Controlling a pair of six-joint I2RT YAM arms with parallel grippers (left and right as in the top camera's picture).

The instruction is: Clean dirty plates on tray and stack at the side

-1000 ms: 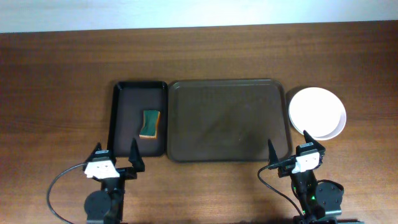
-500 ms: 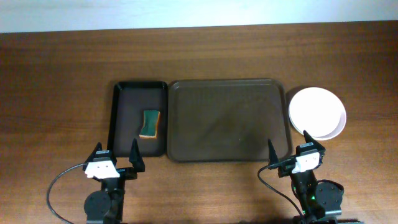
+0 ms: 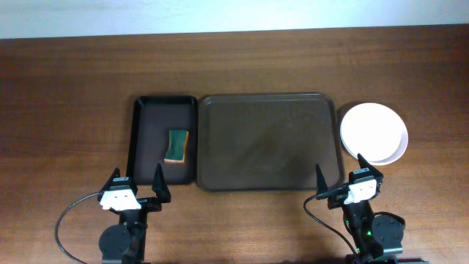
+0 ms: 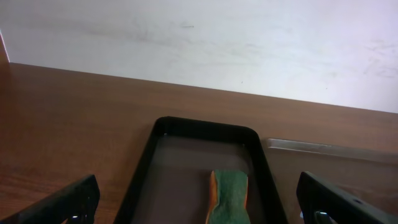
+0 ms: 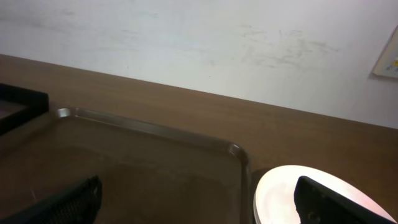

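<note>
The large dark brown tray (image 3: 268,141) lies at the table's middle with nothing on it; its rim shows in the right wrist view (image 5: 149,127). The white plates (image 3: 374,133) sit stacked on the table just right of the tray, also seen in the right wrist view (image 5: 280,196). No red smear shows on the top plate. My left gripper (image 3: 136,185) is open and empty near the front edge, below the narrow tray. My right gripper (image 3: 340,176) is open and empty, in front of the tray's right corner and the plates.
A narrower black tray (image 3: 143,139) lies left of the big tray and holds a green and orange sponge (image 3: 176,145), which also shows in the left wrist view (image 4: 227,196). A white wall (image 4: 199,37) backs the table.
</note>
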